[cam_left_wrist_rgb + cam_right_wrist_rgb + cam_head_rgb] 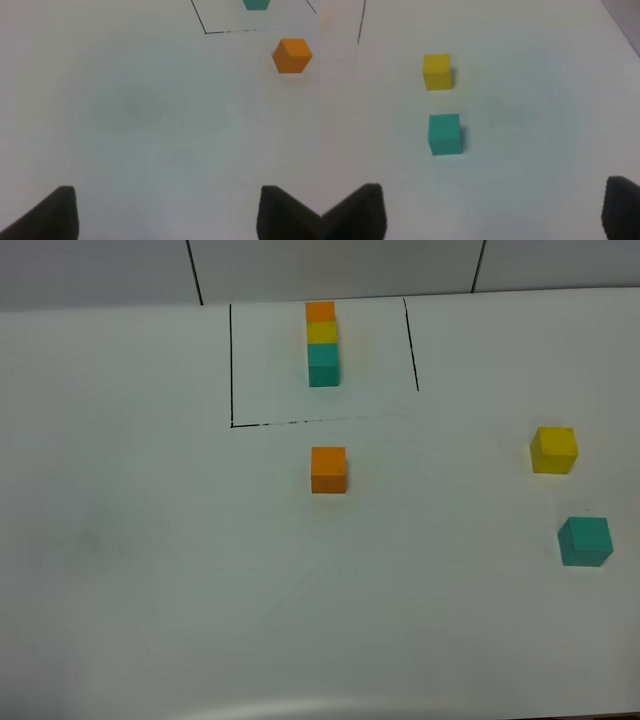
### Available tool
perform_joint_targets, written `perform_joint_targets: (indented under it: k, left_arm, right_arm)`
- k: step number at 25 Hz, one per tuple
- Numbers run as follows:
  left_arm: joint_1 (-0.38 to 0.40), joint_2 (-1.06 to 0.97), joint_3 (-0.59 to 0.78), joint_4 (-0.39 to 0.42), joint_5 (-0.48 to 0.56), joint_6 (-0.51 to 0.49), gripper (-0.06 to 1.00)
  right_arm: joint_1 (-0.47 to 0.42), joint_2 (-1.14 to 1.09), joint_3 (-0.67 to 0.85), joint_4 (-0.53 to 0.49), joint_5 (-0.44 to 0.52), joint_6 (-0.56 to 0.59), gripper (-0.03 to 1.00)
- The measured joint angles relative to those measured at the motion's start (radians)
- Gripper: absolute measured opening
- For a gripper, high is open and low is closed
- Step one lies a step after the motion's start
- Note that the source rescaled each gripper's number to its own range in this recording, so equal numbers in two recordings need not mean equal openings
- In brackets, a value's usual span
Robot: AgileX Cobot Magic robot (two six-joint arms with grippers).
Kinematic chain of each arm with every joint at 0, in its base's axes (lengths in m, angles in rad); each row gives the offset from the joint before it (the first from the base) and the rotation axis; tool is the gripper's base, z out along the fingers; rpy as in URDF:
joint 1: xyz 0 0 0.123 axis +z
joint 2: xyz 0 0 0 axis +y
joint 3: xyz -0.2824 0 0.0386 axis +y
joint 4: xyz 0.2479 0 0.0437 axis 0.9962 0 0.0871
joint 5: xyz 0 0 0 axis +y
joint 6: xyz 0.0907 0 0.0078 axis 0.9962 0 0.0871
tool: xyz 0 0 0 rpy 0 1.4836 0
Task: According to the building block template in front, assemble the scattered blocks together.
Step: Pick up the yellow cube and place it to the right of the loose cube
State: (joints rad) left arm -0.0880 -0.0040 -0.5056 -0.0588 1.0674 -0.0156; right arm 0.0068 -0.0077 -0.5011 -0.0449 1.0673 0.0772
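1. So far, from the high camera, you have nothing joined. The building block template (322, 343) sits at the far side of the table (150, 540), inside the black drawn lines (232, 360). It reads orange, yellow, teal from far to near.
   - The orange block (328, 470) stands alone just outside the near line, roughly in line with the template.
   - The yellow block (553, 450) and the teal block (585, 542) lie well off on the right side. They are near each other but apart, and both are well apart from the orange one.
   - Neither arm shows in this view.

2. Next, the left wrist camera. Your left gripper (166, 192) hangs over bare table with its fingers spread wide and nothing between them.
   - The orange block (292, 55) is ahead and off to one side, untouched.
   - Past it you see a corner of the drawn lines and the teal end of the template (256, 4) at the frame's edge.

3. Last, the right wrist camera. Your right gripper (495, 187) is also spread wide and empty.
   - The teal block (444, 134) is the nearer one to it, with the yellow block (438, 72) just beyond and a clear gap between them.
   - Neither block is between the fingers.

4. On balance, I judge the whole assembly remains to be done. No block is gripped, and all three have yet to be brought together in the template's order.
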Motion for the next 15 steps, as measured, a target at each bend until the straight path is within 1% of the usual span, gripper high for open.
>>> perform_joint_targets:
  k: [4,8,12,15]
  left_arm:
    - [0.0,0.0,0.0,0.0,0.0,0.001,0.46]
    - [0.0,0.0,0.0,0.0,0.0,0.001,0.4]
    - [0.0,0.0,0.0,0.0,0.0,0.001,0.36]
    - [0.0,0.0,0.0,0.0,0.0,0.001,0.35]
  right_arm:
    - [0.0,0.0,0.0,0.0,0.0,0.0,0.75]
    - [0.0,0.0,0.0,0.0,0.0,0.0,0.75]
    - [0.0,0.0,0.0,0.0,0.0,0.0,0.75]
    - [0.0,0.0,0.0,0.0,0.0,0.0,0.75]
